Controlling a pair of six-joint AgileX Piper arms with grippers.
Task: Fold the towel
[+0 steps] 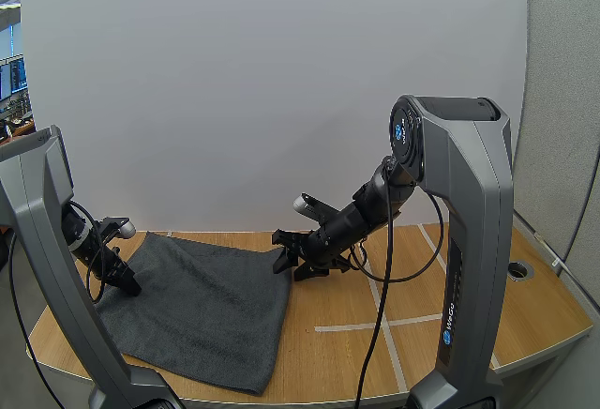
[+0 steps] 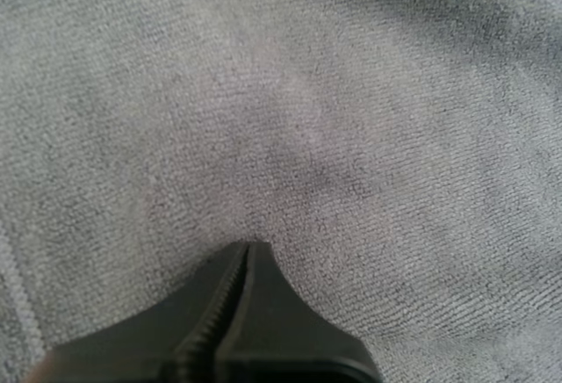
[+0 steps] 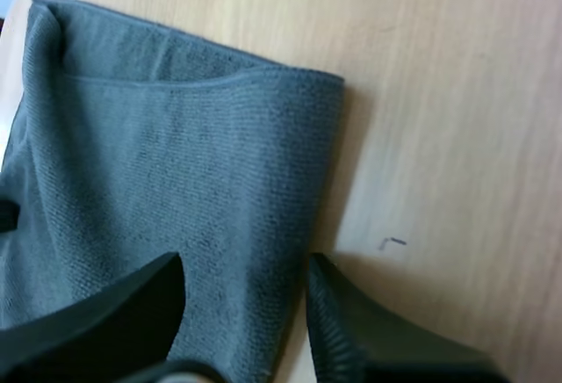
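Observation:
A dark grey towel [image 1: 206, 306] lies spread over the left half of the wooden table [image 1: 356, 353]. My left gripper [image 1: 127, 284] sits low at the towel's left edge. In the left wrist view its fingers [image 2: 250, 247] lie together, and the towel [image 2: 351, 119] lies smooth at their tips, so they seem only to rest on the cloth. My right gripper [image 1: 289, 261] is at the towel's far right corner. In the right wrist view it [image 3: 246, 262] stands open, one finger over the towel [image 3: 176, 137] and the other over bare wood, straddling the right edge.
White tape lines [image 1: 375, 323] cross the right half of the table. A round cable hole [image 1: 518, 269] sits near the table's right edge. The two arm bases stand at the front left and front right.

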